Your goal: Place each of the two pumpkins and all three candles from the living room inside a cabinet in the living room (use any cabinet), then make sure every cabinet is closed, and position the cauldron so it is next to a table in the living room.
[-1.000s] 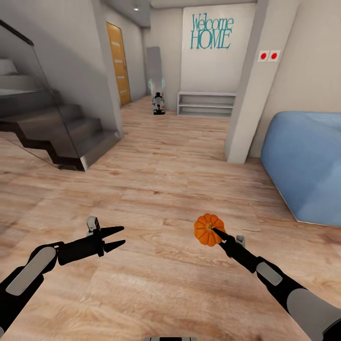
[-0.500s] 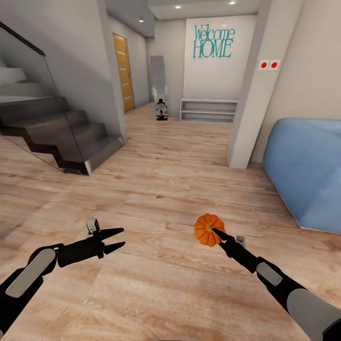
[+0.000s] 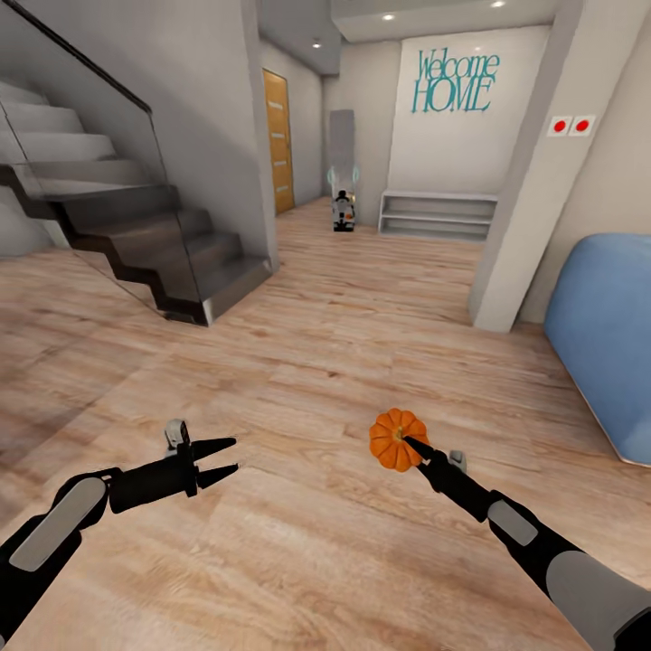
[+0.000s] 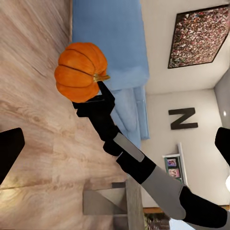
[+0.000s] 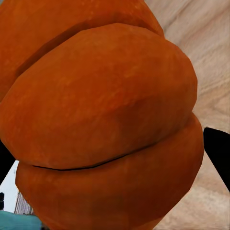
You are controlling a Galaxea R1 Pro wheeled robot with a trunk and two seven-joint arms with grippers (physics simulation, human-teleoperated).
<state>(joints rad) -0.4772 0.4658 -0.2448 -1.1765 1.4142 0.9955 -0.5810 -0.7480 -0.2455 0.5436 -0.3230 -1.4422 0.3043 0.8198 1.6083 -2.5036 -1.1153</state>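
Right gripper [image 3: 409, 445], black fingers clamped on a small, round, ribbed orange pumpkin [image 3: 395, 438], held in the air above the pale wood plank floor [image 3: 307, 362]. Left gripper [image 3: 226, 457] level with it, well apart, fingers spread a little, holding nothing. Farther off, a rounded blue sofa [image 3: 604, 344] at the right, a dark staircase with a glass rail [image 3: 145, 226] at the left. Beyond, a white wall with teal "Welcome HOME" lettering [image 3: 455, 81].

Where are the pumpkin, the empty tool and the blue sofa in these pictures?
pumpkin [image 3: 396, 438]: head view, on its ribbed orange side.
left tool [image 3: 224, 457]: head view, midway between its two open black fingertips.
blue sofa [image 3: 604, 325]: head view, on its rounded blue side.
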